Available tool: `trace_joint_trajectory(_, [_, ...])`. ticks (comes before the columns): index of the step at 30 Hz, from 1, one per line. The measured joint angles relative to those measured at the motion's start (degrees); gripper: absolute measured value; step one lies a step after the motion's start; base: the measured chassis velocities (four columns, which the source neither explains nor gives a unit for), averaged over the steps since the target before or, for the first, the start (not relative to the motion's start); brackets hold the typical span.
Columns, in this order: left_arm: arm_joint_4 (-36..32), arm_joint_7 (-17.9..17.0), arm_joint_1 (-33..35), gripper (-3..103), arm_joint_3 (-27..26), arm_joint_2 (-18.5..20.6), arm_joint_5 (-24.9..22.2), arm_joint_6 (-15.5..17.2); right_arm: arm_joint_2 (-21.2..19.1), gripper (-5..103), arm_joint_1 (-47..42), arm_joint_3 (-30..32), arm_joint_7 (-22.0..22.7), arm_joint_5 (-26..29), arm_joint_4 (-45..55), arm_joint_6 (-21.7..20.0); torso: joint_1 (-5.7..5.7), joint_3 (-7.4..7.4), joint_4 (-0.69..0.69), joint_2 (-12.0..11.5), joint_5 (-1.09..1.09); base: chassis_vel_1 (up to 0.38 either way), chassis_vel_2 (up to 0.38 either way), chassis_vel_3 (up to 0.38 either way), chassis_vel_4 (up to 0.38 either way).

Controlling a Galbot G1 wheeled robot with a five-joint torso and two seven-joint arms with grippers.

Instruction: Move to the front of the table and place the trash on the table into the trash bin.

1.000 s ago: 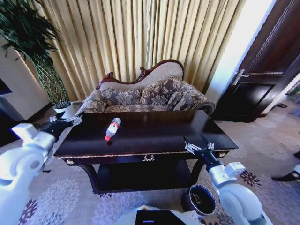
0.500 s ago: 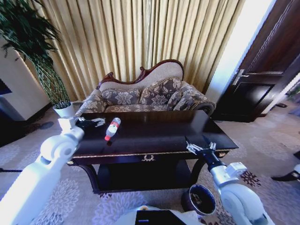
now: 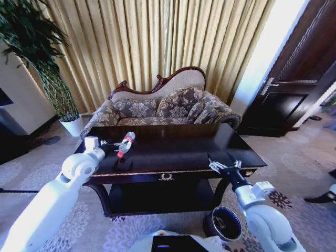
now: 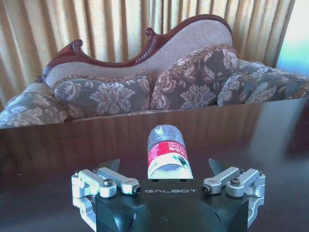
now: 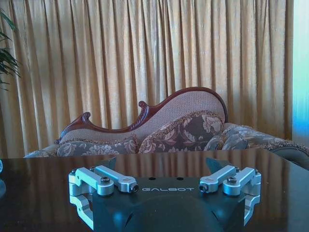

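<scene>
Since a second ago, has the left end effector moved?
Yes. The left end effector has swung rightward from the dark glossy wooden table's left corner to the lying clear plastic bottle with red cap, fingers open.

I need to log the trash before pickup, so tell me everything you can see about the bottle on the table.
The bottle is clear plastic with a red cap and a red and white label. It lies on its side on the dark glossy table, toward the left end, capped end nearer the front edge. The left gripper sits open right at that end, fingers either side, not closed on it. Nothing else touches the bottle.
</scene>
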Motion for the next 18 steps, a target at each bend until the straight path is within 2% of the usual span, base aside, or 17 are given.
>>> trace_joint_trajectory(18, [3.94,1.72,-0.19,100,2.00,-2.05,4.02,-0.20,-0.23,100,0.73,0.30,0.07,0.26,-0.90,0.29,0.00,0.00,0.00,0.01,0.00,0.000,0.000,0.000,0.000])
